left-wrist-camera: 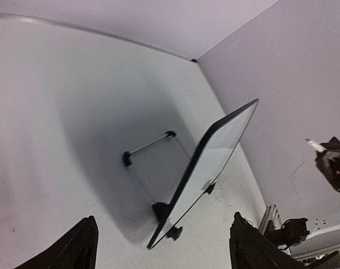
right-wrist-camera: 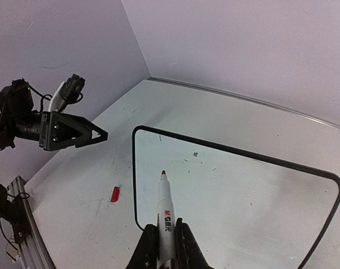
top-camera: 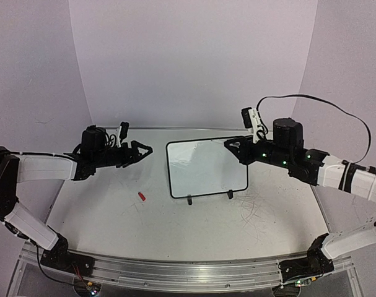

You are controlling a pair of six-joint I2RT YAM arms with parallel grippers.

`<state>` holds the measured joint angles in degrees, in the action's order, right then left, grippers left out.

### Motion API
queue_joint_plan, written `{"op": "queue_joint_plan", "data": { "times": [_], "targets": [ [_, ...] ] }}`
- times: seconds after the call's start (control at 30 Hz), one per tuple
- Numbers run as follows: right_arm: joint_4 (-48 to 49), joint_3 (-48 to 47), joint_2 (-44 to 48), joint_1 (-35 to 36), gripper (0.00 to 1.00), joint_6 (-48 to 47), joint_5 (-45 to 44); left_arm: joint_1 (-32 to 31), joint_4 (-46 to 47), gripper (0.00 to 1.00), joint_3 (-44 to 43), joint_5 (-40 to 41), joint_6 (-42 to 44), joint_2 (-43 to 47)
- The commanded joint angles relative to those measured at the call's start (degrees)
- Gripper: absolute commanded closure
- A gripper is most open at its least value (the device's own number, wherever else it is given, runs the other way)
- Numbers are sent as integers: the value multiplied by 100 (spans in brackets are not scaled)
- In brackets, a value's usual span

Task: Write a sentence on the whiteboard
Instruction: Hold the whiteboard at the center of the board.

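A red-tipped marker [right-wrist-camera: 166, 216] is pinched between the right fingers [right-wrist-camera: 148, 252], its uncapped tip aimed at the whiteboard [top-camera: 203, 170]; contact cannot be told. The left fingers [left-wrist-camera: 80, 246] are spread, with nothing held. The whiteboard is propped on its feet on the worktop [top-camera: 113, 216], between both arms. A small red piece [top-camera: 142, 196] is seen lying left of it.

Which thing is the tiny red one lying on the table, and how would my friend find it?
Find the whiteboard standing in the middle of the table. Look just left of its near left corner, on the bare tabletop: there lies a small red cap-like piece. It is the only bright red thing lying flat on the table, and it touches nothing else.
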<state>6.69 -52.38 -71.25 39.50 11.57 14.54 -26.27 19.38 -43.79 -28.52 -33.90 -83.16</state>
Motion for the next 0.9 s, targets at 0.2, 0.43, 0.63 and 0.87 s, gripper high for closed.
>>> {"op": "queue_joint_plan", "data": {
  "times": [0.2, 0.43, 0.63, 0.87],
  "targets": [
    [196, -862, -861, 723, 100, 2, -611, -39, 2853, 22, -363, -1821, -299, -1375],
    [194, -1265, -1302, 875, 100, 156, -758, -84, 3117, 28, -753, -2298, -259, -2079],
    [-134, -1772, -1740, 1063, 100, 52, -1220, -128, 3282, 42, -892, -2375, -260, -2375],
    [-550, -2403, -2268, 1291, 100, -222, -1812, -124, 3321, 61, -969, -2409, -142, -2557]
  ]
}}
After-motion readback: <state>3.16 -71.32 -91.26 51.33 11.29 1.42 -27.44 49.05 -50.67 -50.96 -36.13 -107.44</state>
